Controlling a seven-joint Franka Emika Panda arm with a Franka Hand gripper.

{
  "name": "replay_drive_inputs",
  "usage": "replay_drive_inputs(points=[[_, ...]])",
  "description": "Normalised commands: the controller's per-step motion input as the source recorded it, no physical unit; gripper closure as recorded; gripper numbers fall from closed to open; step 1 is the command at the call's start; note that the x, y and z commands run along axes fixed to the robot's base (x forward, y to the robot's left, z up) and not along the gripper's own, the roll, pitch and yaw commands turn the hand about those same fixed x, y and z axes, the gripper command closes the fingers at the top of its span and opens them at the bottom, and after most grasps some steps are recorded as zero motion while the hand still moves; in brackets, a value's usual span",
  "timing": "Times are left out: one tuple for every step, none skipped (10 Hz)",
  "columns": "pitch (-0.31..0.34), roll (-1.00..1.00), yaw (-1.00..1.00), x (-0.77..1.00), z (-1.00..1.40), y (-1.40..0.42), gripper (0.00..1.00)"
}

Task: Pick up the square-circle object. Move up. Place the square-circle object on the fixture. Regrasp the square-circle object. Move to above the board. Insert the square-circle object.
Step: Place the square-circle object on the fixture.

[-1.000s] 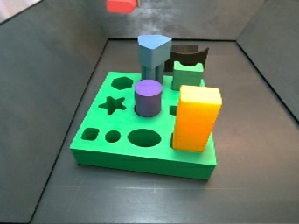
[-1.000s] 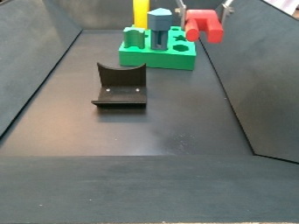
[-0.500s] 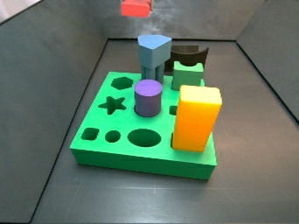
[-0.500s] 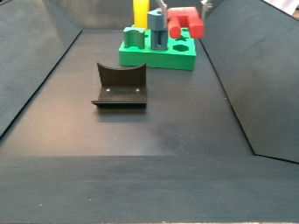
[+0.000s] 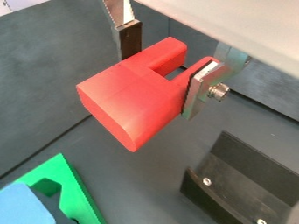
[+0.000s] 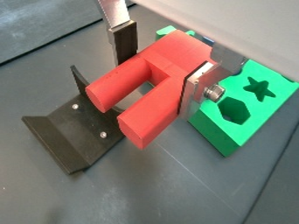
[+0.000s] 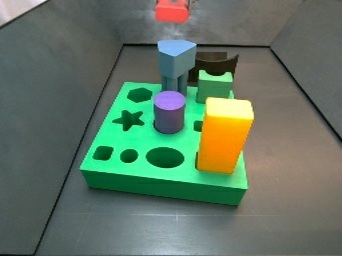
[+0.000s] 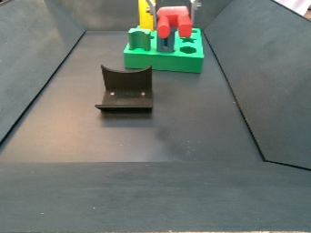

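**Carry toward the fixture, red block in the jaws**

Since the earlier frames the red block (image 7: 171,11) has travelled across the side view, from off to one side to a spot high over the far edge of the board (image 7: 134,160), near the grey-blue prism (image 7: 174,62). In a side view it hangs above the board's far end (image 8: 174,20), well apart from the fixture (image 8: 124,88), which stands empty on the floor.

Gripper (image 5: 163,66): jaws closed on the red block, one silver finger (image 5: 205,87) flat against its side, the opposite finger (image 6: 121,39) against the other face. Block sits in the grasp with its notch between the plates; it looks square to them, no visible tilt.

Judgement: step in hand is moving to the fixture, before the regrasp. To do it well:
- keep height until centred, since prism, purple cylinder (image 7: 168,111) and yellow block (image 7: 225,133) stand tall in the board;
- line the block's faces up with the fixture before descending;
- descend slowly, grip unchanged.
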Motion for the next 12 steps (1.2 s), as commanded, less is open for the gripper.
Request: replay_drive_inputs(points=[[0.163,-0.05,0.03,1.00,0.01,-0.05,1.00],[-0.169,-1.00,0.15,1.00,0.06,0.73,1.00],[-0.165,-1.00,0.14,1.00,0.06,0.78,1.00],[-0.146,-1.00,0.12,1.00,0.03,0.75,1.00],[-0.124,-1.00,0.11,1.00,0.01,0.65,1.00],[-0.072,-1.00,0.11,1.00,0.01,0.48,1.00],[-0.009,-1.00,0.10,0.95,0.02,0.32,1.00],[0.059,-0.90,0.08,0.87,0.00,0.17,1.00],[0.081,-0.79,0.06,0.83,-0.01,0.13,1.00],[0.109,-0.57,0.01,0.75,-0.01,0.10,1.00],[0.122,-0.40,-0.02,0.68,-0.01,0.08,1.00],[0.123,-0.27,-0.04,0.62,-0.01,0.06,1.00]])
